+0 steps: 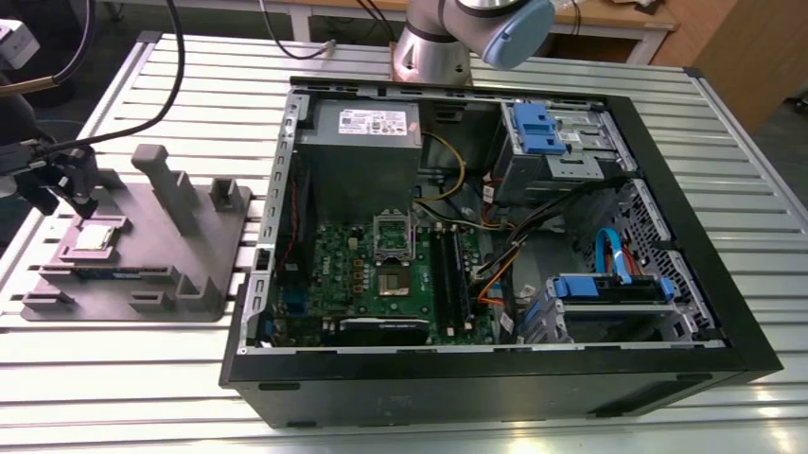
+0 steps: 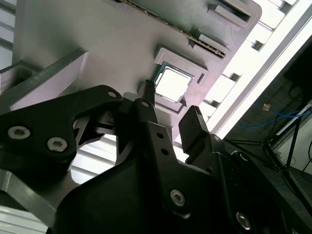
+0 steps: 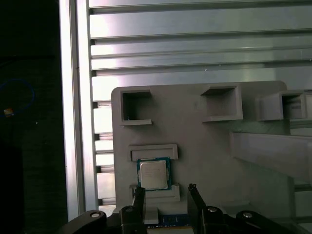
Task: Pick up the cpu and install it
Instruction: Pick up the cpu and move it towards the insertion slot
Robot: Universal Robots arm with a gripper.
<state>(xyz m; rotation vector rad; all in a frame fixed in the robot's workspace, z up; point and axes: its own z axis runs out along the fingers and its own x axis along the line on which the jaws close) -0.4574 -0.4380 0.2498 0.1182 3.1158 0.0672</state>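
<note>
We see slatted metal table (image 1: 127, 378) carrying two things. Grey plastic tray (image 3: 204, 151) lies on slats, directly under gripper (image 3: 165, 189). Open black computer case (image 1: 505, 383) lies on its side, well apart from gripper, beside tray.

Black screw-studded gripper (image 2: 169, 101), silver arm (image 1: 430, 52), blue cap (image 1: 520, 33)

On my feed: cpu (image 3: 153, 174) silvery-beige top, pale rim, teal-green border. Tray (image 3: 195, 141) plain matt grey. Gripper (image 3: 165, 191) black, screw heads (image 2: 56, 143) silver. Table (image 1: 127, 378) silver-white, ribbed stripe pattern. Computer case (image 1: 505, 397) black. Inside I read motherboard (image 1: 366, 274) green, drive brackets (image 1: 536, 128) bright blue, yellow cable (image 1: 457, 170), orange cable (image 1: 493, 281), blue cable (image 1: 615, 251). Arm (image 1: 436, 47) silver-grey, joint cap (image 1: 518, 33) pale blue.
</note>
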